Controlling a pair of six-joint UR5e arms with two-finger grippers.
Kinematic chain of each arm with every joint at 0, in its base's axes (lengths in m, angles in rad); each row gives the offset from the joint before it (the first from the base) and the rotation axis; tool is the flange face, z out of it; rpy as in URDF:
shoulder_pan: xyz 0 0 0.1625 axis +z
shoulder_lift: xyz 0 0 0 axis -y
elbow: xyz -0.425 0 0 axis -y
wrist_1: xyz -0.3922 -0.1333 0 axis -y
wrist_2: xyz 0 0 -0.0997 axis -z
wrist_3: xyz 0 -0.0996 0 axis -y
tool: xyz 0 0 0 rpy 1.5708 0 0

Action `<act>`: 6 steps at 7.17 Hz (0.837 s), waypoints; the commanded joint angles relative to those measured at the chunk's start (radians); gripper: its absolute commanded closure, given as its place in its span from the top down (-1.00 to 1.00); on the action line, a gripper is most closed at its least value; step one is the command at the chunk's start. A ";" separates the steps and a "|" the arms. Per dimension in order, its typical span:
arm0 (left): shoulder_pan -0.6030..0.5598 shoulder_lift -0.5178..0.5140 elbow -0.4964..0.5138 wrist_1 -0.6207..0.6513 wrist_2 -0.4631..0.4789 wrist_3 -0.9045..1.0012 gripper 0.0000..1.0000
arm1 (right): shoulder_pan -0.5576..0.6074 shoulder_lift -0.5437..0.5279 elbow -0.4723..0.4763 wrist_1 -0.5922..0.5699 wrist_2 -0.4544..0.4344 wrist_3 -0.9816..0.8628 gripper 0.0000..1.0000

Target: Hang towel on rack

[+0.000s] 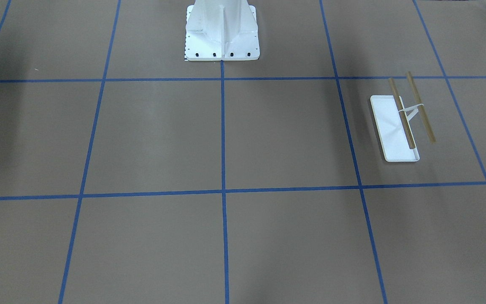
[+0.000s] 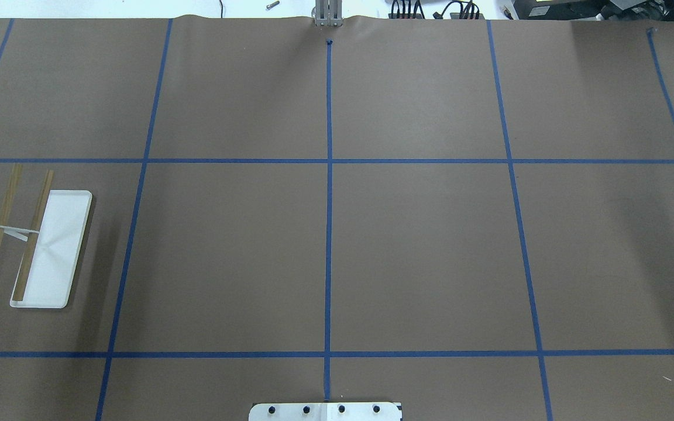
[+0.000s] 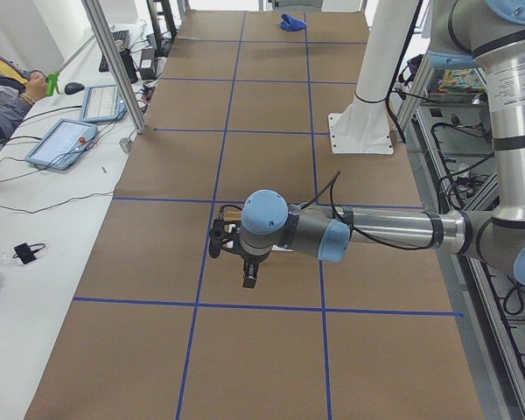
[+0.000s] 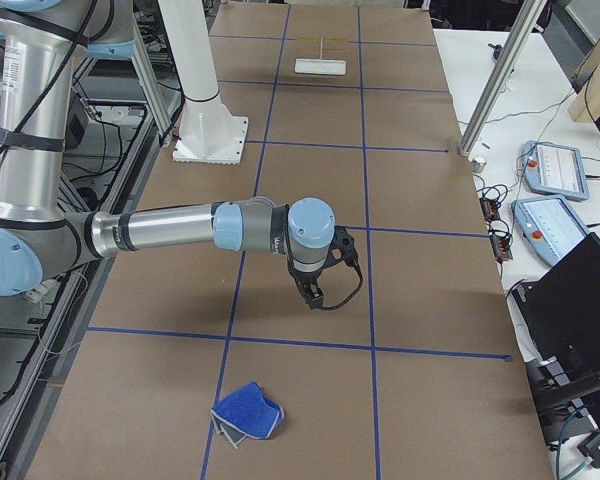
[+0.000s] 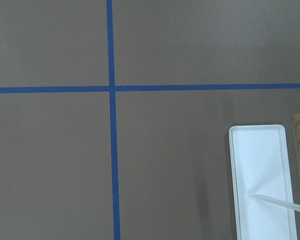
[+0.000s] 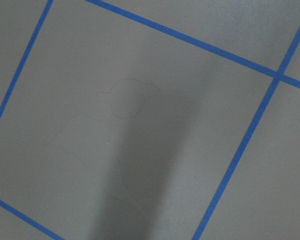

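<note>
The rack (image 1: 399, 126) stands on the table on my left side, with a white tray base and two tan wooden rods; both rods are bare. It also shows in the overhead view (image 2: 50, 245), far off in the exterior right view (image 4: 321, 55), and in part in the left wrist view (image 5: 260, 180). The blue towel (image 4: 248, 412) lies crumpled on the table at my right end, small and far in the exterior left view (image 3: 291, 22). My left gripper (image 3: 248, 273) hangs above the table close to the rack. My right gripper (image 4: 310, 293) hangs above the table, well apart from the towel. Both are open.
The large white bolted pedestal (image 1: 222, 33) stands at the robot's side of the table. Blue tape lines (image 2: 329, 175) grid the brown table. A side table with tablets (image 3: 66, 140) and a person's arm (image 3: 13, 87) lies beyond the far edge. Metal posts (image 4: 500, 75) stand there.
</note>
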 commanded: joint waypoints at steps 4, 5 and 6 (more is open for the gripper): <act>0.000 0.001 -0.003 -0.011 -0.004 -0.003 0.96 | 0.000 0.041 -0.408 0.186 -0.127 -0.277 0.99; 0.000 0.001 -0.001 -0.014 -0.004 -0.003 0.96 | 0.005 0.056 -0.413 0.163 -0.124 -0.257 0.96; 0.000 0.001 -0.001 -0.013 -0.002 -0.003 0.96 | 0.068 0.095 -0.470 0.126 -0.108 -0.144 0.97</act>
